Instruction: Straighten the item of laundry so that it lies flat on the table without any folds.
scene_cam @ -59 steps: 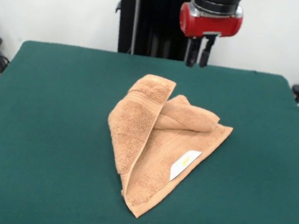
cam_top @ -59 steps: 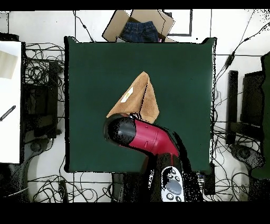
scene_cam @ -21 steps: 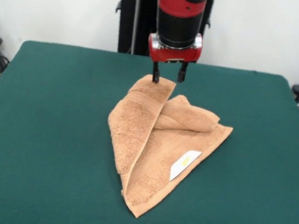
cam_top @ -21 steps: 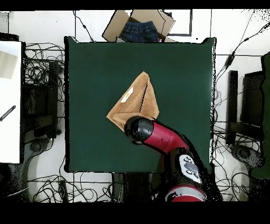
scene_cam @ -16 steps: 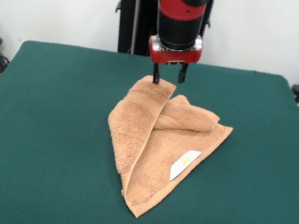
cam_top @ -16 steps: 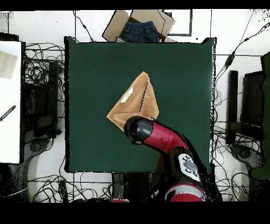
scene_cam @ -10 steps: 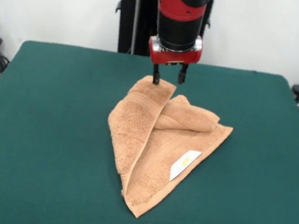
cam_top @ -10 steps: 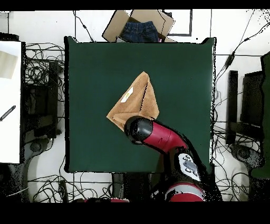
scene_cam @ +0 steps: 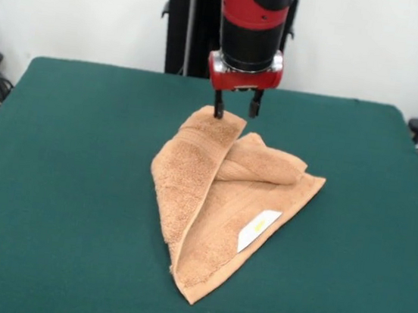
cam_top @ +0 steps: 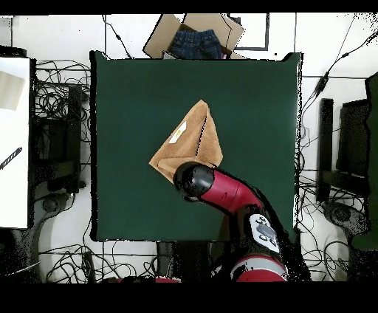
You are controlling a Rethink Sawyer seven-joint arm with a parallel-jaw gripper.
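Note:
The tan terry towel [scene_cam: 215, 195] lies folded over itself in a rough triangle at the middle of the dark green table [scene_cam: 60, 184], with a white label [scene_cam: 259, 229] facing up near its right edge. A folded flap runs up its left side to a corner at the far end. My gripper [scene_cam: 235, 114] is open, fingers pointing down, its tips straddling that far corner of the flap, with one fingertip [scene_cam: 218, 113] touching the cloth. In the overhead view the arm [cam_top: 221, 188] covers the near edge of the towel [cam_top: 193, 140] and hides the gripper.
A cardboard box with blue jeans [cam_top: 196, 38] sits off the table's far edge in the overhead view. Cables lie on the floor around the table. A white surface [cam_top: 13, 140] stands to the left.
The gripper has come down and moved left from above the table's far edge to the far corner of the towel's folded flap. The towel has not moved.

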